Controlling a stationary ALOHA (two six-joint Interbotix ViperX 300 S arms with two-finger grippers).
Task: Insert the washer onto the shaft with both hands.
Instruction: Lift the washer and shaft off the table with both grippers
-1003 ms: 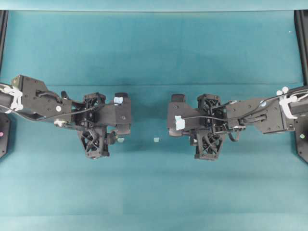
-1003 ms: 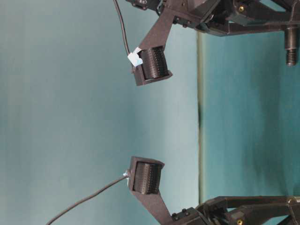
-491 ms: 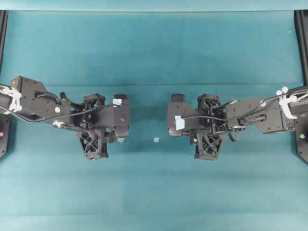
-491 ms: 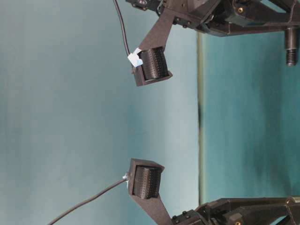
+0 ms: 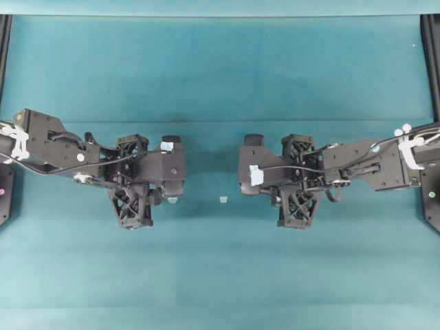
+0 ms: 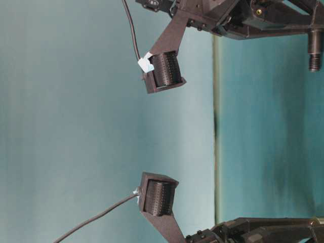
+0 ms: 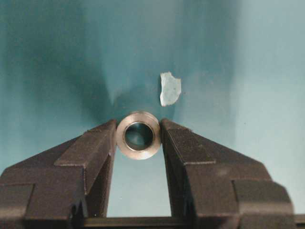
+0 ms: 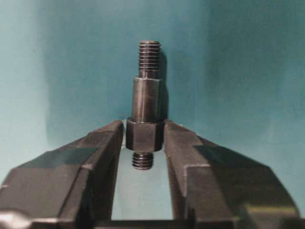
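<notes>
In the left wrist view the washer [image 7: 138, 135], a silvery ring with its hole facing the camera, is pinched between the tips of my left gripper [image 7: 138, 137], which is shut on it. In the right wrist view my right gripper [image 8: 144, 137] is shut on the hexagonal collar of the dark stepped shaft [image 8: 147, 98]. The shaft's threaded narrow end points away from the jaws. From table level the threaded end of the shaft [image 6: 314, 53] shows at the top right. In the overhead view the left arm [image 5: 141, 172] and right arm [image 5: 289, 175] face each other and hide both parts.
One pale blue tape bit [image 7: 170, 88] lies on the teal mat just beyond the washer. Another tape bit [image 5: 223, 199] lies between the two arms. Black frame posts [image 5: 432, 62] stand at the table's side edges.
The left arm has drifted a little to the left, away from the middle, with the washer in its jaws. The right arm and the shaft have stayed put.
</notes>
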